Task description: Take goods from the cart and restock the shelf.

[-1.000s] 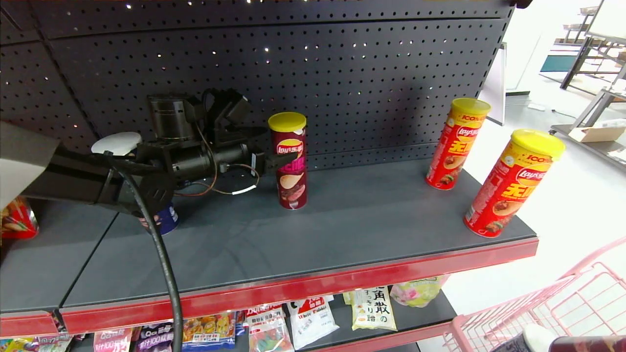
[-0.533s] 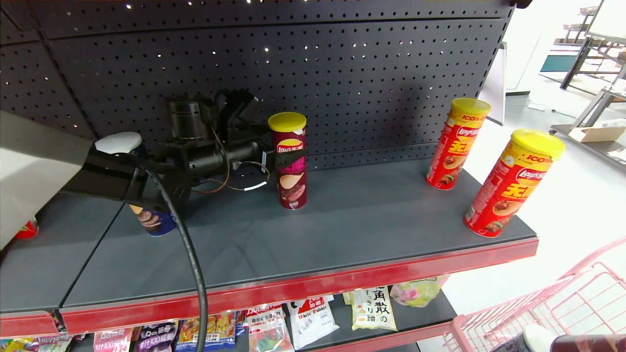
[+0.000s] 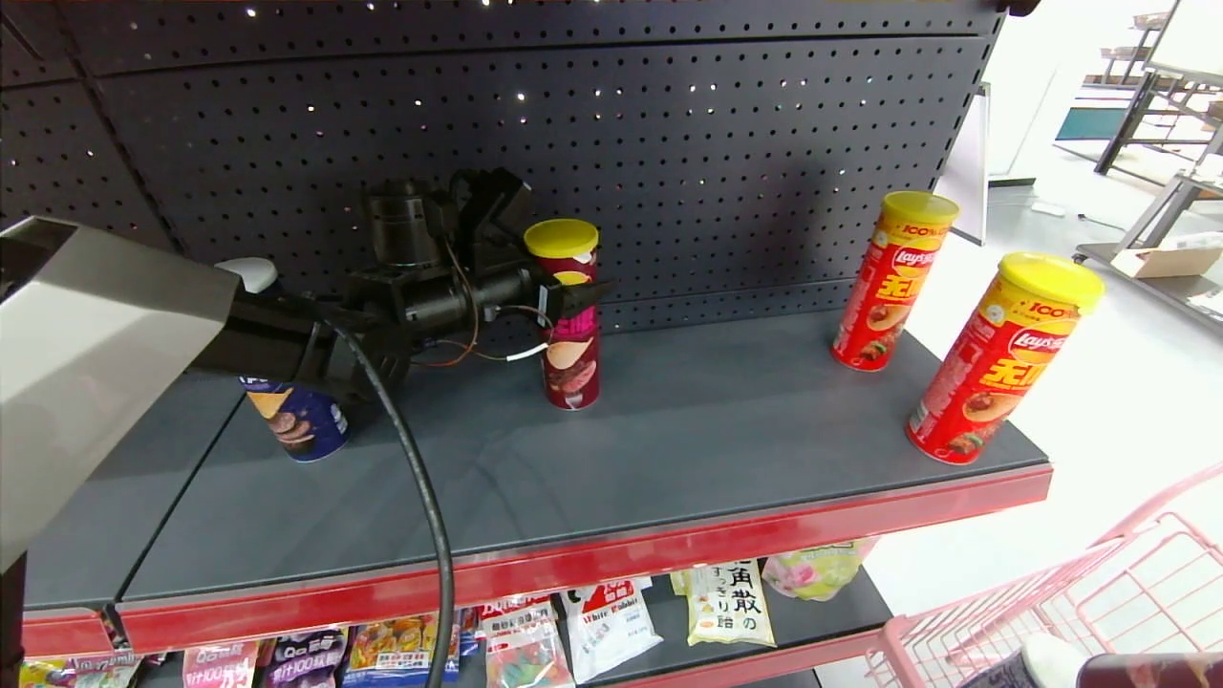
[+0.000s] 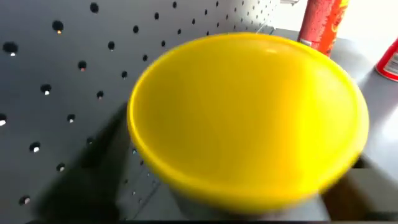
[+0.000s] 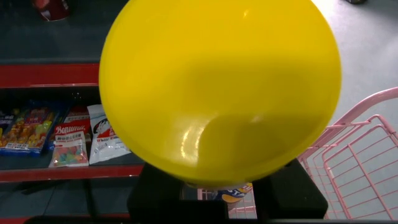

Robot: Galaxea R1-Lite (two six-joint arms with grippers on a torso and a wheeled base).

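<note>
grey shelf (image 3: pixel 669 449): red front lip, pegboard back.
pink cart (image 3: pixel 1080 592): low, at the right.
maroon can (image 3: pixel 571 368): upright on the shelf, near the pegboard.
left gripper (image 3: pixel 571 294): at that can's upper half; jaws still mostly open.
right gripper (image 5: pixel 227 196): jaws clamped on yellow-lidded can (image 5: pixel 217 81), near the cart.

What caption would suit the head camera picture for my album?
Left gripper at a yellow-lidded maroon chip can standing on the dark shelf.

Ahead of me stands a dark pegboard wall (image 3: pixel 726 143), pinpricks of light showing through its holes. Off to my right lie a pale, brightly lit floor (image 3: pixel 1099 401) and metal-framed racks (image 3: pixel 1161 96).
</note>
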